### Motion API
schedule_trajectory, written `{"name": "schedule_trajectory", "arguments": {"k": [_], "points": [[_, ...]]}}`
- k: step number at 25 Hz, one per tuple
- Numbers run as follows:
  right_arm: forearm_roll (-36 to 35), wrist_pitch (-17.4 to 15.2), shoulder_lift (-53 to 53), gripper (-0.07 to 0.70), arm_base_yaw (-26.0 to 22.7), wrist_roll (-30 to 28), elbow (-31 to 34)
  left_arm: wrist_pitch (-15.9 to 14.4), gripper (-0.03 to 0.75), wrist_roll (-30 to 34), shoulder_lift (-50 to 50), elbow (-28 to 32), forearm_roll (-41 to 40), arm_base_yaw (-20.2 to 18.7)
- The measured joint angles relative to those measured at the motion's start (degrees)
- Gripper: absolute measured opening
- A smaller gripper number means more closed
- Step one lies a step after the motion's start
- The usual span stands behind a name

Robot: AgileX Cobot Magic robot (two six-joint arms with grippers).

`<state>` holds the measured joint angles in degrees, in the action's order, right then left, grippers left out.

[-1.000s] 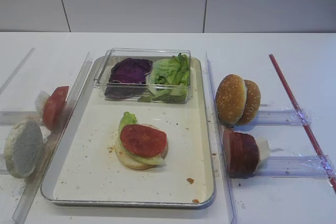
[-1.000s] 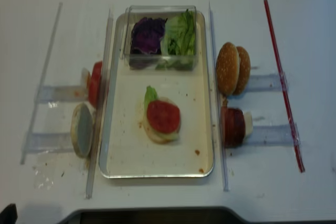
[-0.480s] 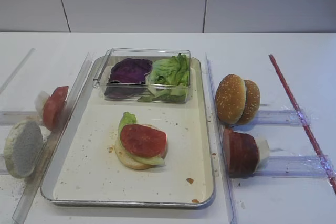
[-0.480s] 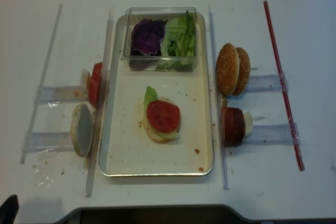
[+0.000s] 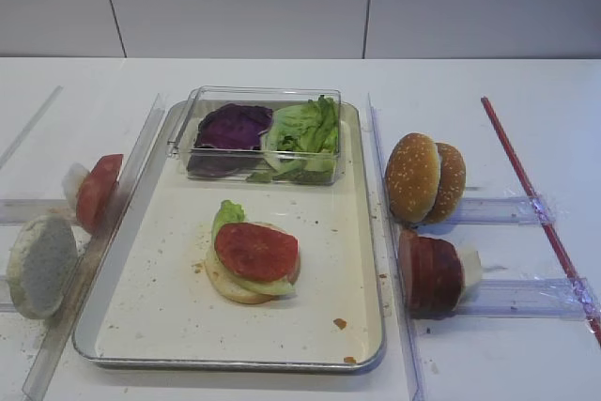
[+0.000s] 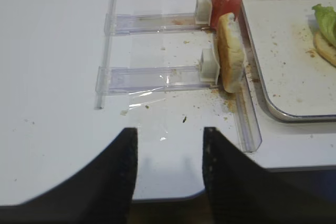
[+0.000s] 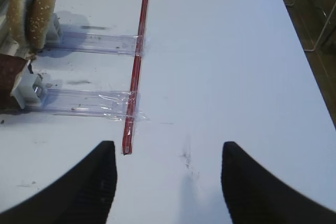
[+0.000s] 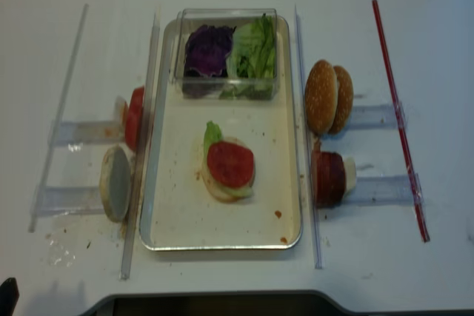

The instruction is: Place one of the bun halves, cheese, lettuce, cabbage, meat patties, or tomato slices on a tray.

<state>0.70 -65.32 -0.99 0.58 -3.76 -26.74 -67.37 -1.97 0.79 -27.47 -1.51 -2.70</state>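
On the cream tray [image 5: 141, 326] lies a pale bun half with lettuce and a tomato slice [image 5: 255, 251] on top. Left of the tray an upright tomato slice [image 5: 97, 190] and a pale bun half [image 5: 39, 265] lean in clear racks. To the right stand sesame bun halves [image 5: 413, 176] and meat patties [image 5: 432, 274]. Lettuce [image 5: 305, 133] and purple cabbage [image 5: 233, 126] fill a clear box. No cheese shows. My left gripper [image 6: 169, 132] hangs open over the table's near edge, short of the pale bun half [image 6: 230, 51]. My right gripper [image 7: 168, 145] is open over bare table.
Long clear guide rails [image 5: 392, 260] run along both sides of the tray. A red strip [image 5: 535, 199] lies on the table at the far right. The clear box [image 5: 255, 100] takes up the tray's far end. Crumbs dot the tray and the table near the left racks.
The dark tip of my left gripper at the bottom left corner of the overhead view has slipped slightly lower. None of the food has moved.
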Motion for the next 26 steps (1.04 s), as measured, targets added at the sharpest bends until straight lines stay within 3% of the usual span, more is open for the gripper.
{"name": "schedule_trajectory", "arguments": {"k": [26], "points": [[0.0, 0.0, 0.0, 0.455, 0.0, 0.0, 0.0, 0.0, 0.236, 0.39, 0.0, 0.0, 0.0, 0.0]]}}
